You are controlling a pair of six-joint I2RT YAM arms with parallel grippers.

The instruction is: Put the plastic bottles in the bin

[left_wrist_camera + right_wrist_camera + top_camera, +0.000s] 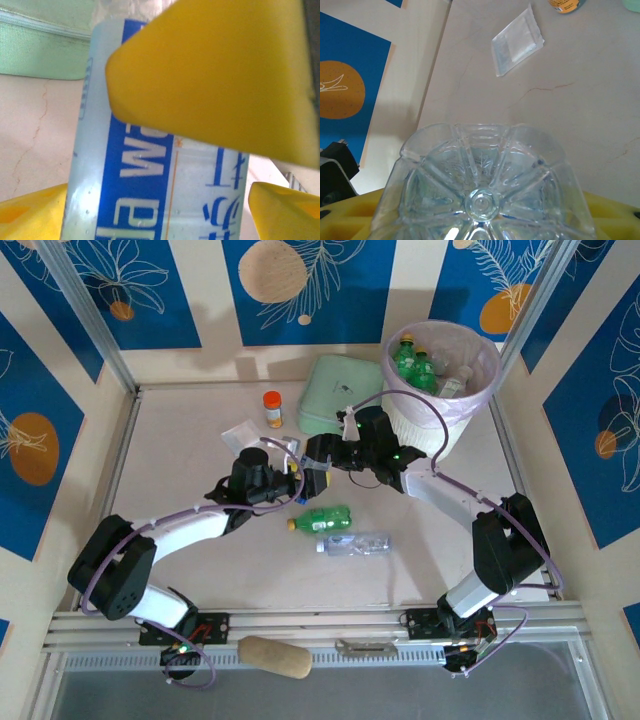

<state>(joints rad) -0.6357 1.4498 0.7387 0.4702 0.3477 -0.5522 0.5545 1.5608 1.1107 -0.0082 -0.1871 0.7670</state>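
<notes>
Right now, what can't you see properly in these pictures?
- Left wrist view: the blue-label bottle has its cap and bottom cut off by the edges, and a yellow finger covers part of its label.
- Right wrist view: the orange-capped jar is cut off by the top edge.
- Top view: the bin and its bag hide how many bottles lie deep inside.

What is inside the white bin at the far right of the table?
Inside the bin, green bottles and a clear bottle lie on top. Anything beneath them is covered.
</notes>
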